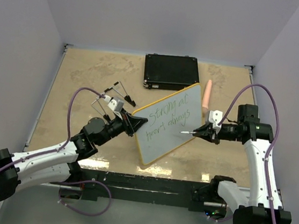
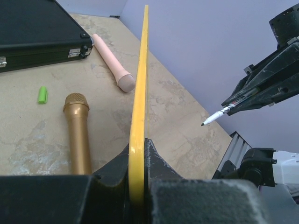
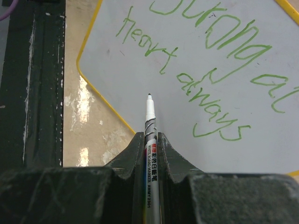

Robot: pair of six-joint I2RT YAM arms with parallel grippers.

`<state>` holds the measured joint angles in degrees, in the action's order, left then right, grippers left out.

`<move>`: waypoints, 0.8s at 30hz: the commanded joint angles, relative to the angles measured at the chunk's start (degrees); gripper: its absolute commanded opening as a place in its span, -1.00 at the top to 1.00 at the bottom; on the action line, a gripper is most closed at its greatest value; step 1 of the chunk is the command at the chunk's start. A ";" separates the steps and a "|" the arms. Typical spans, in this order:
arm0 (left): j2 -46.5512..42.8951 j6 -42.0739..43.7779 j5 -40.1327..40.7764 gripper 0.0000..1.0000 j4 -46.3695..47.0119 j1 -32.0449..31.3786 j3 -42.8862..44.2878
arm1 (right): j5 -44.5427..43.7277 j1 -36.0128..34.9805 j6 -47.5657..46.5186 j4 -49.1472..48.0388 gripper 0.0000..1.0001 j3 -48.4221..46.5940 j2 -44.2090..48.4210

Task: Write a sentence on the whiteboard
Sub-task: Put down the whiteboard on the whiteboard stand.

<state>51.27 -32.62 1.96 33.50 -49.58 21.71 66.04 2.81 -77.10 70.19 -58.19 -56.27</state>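
My left gripper (image 1: pixel 136 122) is shut on the yellow rim of the whiteboard (image 1: pixel 167 122) and holds it tilted up off the table. In the left wrist view that whiteboard (image 2: pixel 140 93) shows edge-on between my jaws (image 2: pixel 138 154). The sentence (image 1: pixel 171 112) runs in green over two lines; its lettering (image 3: pixel 210 70) fills the upper board (image 3: pixel 187 46). My right gripper (image 1: pixel 200 132) is shut on a white marker (image 1: pixel 186 132). This marker (image 3: pixel 150 126) points at the blank lower part of the board, and its tip (image 2: pixel 204 124) hangs apart from the surface.
A black case (image 1: pixel 171 72) lies behind the board. A pink microphone (image 1: pixel 207 93) lies to the right of it. Under the board the left wrist view shows a gold microphone (image 2: pixel 78 133) and a small green cap (image 2: pixel 42 94). A thin black wire stand (image 1: pixel 120 92) sits at mid-left.
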 commanded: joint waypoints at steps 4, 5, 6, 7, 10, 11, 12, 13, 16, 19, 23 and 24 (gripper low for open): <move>0.85 -3.59 2.00 1.00 12.56 -0.51 1.49 | -3.72 -2.37 0.19 -4.97 1.00 0.36 -0.51; 1.29 -3.76 2.35 1.00 13.08 -0.60 1.49 | -4.77 -2.37 0.89 -5.85 1.00 0.62 -0.33; 1.55 -4.03 2.61 1.00 13.43 -0.60 1.40 | -5.30 -3.41 2.03 -7.60 1.00 0.80 -0.07; 1.82 -4.12 2.79 1.00 14.22 -0.95 1.31 | -5.74 -4.03 2.82 -8.57 1.00 1.06 0.02; 3.22 -4.38 3.93 1.00 15.19 -1.65 1.23 | -6.62 -6.14 5.90 -11.57 1.00 2.12 0.20; 4.36 -4.38 4.45 1.00 15.89 -1.74 1.49 | -7.32 -8.15 6.43 -12.09 1.00 2.73 -0.06; 4.89 -4.47 4.63 1.00 16.33 -1.83 1.58 | -8.11 -9.39 8.79 -14.10 1.00 3.00 -0.07; 5.51 -4.56 4.72 1.00 17.47 -1.92 1.66 | -8.99 -10.71 10.29 -15.42 1.00 3.35 0.02; 7.35 -4.91 5.78 1.00 19.75 -2.10 1.84 | -12.68 -14.67 15.39 -20.09 1.00 4.05 1.07; 8.32 -5.26 7.27 1.00 21.51 -2.19 1.40 | -13.13 -16.17 17.60 -22.29 1.00 4.32 2.39; 8.76 -6.13 9.55 1.00 22.49 -2.27 1.05 | -13.04 -21.15 17.42 -22.64 1.00 6.24 2.57; 8.68 -6.40 10.25 1.00 22.58 -2.27 0.79 | -14.17 -22.13 17.68 -23.17 1.00 6.42 2.48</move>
<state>60.93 -37.19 7.31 43.55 -51.57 21.71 54.26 -14.87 -62.13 50.50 -53.60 -54.35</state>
